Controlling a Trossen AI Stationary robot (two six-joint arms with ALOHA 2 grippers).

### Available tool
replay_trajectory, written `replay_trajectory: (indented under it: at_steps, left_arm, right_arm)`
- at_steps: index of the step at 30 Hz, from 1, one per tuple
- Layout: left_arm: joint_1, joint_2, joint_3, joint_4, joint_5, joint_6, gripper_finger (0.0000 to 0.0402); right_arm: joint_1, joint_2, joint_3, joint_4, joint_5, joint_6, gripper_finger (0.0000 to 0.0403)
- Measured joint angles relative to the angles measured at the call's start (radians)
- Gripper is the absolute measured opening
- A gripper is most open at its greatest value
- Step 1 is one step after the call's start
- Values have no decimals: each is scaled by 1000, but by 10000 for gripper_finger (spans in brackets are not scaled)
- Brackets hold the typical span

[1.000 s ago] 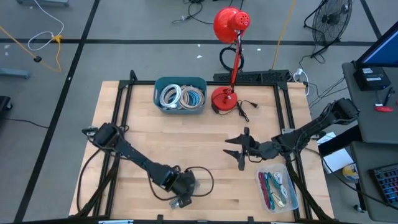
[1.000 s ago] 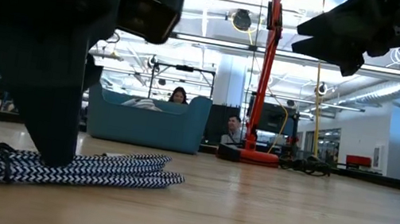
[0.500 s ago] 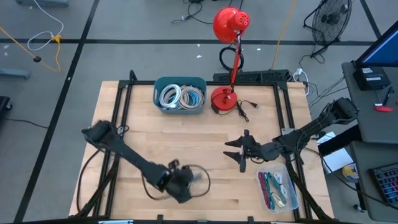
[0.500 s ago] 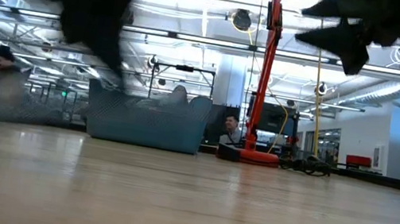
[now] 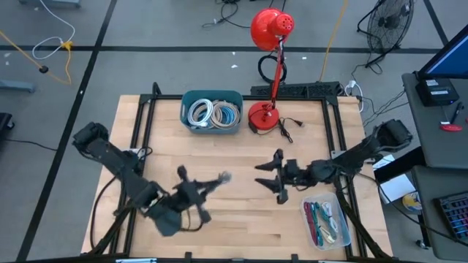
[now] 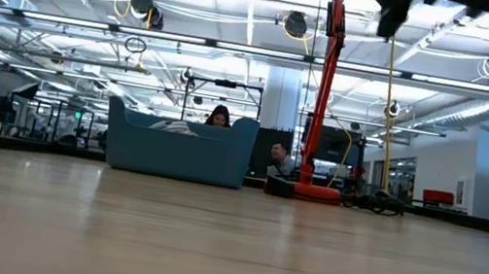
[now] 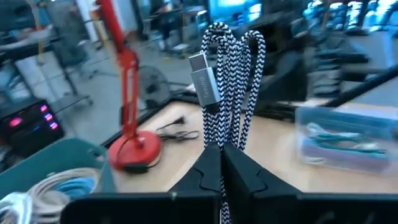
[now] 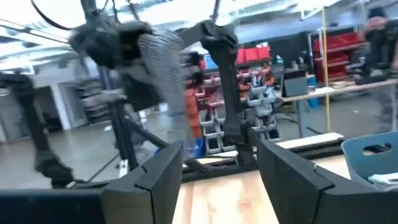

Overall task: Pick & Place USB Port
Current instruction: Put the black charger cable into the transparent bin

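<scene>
The left gripper (image 7: 221, 163), lifted over the wooden table's (image 5: 241, 157) front half, clamps a looped black-and-white braided USB cable (image 7: 231, 81). The right gripper (image 5: 272, 175) hovers mid-table, jaws parted and empty, near the clear plastic tray (image 5: 326, 221) at the right front corner.

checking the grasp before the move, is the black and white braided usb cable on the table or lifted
Lifted. The left gripper is shut on the black and white braided usb cable, and the low view shows bare wooden table.

floor (image 5: 161, 69): grey, black tape lines crossing | ceiling lights (image 6: 292, 22): glowing overhead | fan (image 5: 386, 25): standing beyond table | people sitting behind
</scene>
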Motion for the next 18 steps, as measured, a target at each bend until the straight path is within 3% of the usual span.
replay_trajectory:
  at_steps: [4, 8, 10, 14, 18]
  left_arm:
    - [-7, 4, -35, 260, 20, 203, 1]
    - [14, 27, -77, 433, 181, 340, 1]
    - [23, 23, -87, 502, 249, 356, 1]
    - [26, 22, -92, 508, 265, 367, 1]
    - [26, 22, -92, 500, 270, 351, 0]
  right_arm:
    - [-1, 108, 131, 14, -28, -41, 196]
    - [13, 218, 302, -63, -165, -85, 196]
    - [22, 261, 383, -140, -184, -105, 196]
    - [34, 315, 510, -314, -179, -131, 196]
    - [34, 338, 553, -365, -179, -128, 196]
